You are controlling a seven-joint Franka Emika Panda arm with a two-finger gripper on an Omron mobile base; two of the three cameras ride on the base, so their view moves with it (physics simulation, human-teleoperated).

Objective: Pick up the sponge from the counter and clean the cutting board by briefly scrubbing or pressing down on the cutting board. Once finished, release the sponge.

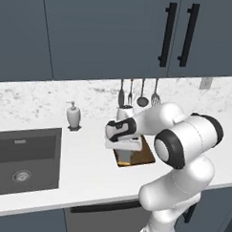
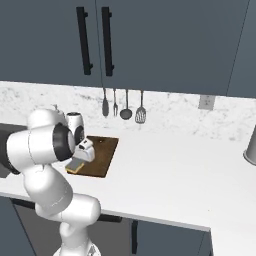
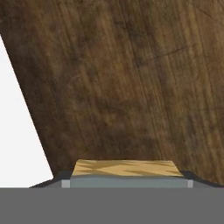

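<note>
The dark brown cutting board (image 1: 146, 155) lies on the white counter (image 1: 87, 170), behind the arm's elbow. My gripper (image 1: 124, 154) points down over the board's near left corner, shut on the sponge (image 1: 124, 160). From the right base the sponge (image 2: 75, 166) sits at the board's (image 2: 101, 149) front left end under the gripper (image 2: 79, 160). In the hand view the sponge's yellow body (image 3: 127, 168) is held between the fingertips (image 3: 49, 183), very close to the wood grain (image 3: 122, 78). I cannot tell whether sponge and board touch.
A dark sink (image 1: 23, 157) is set into the counter at left, with a soap dispenser (image 1: 73, 116) behind it. Several utensils (image 2: 122, 106) hang on the speckled wall. A grey vessel (image 2: 250, 145) is at far right.
</note>
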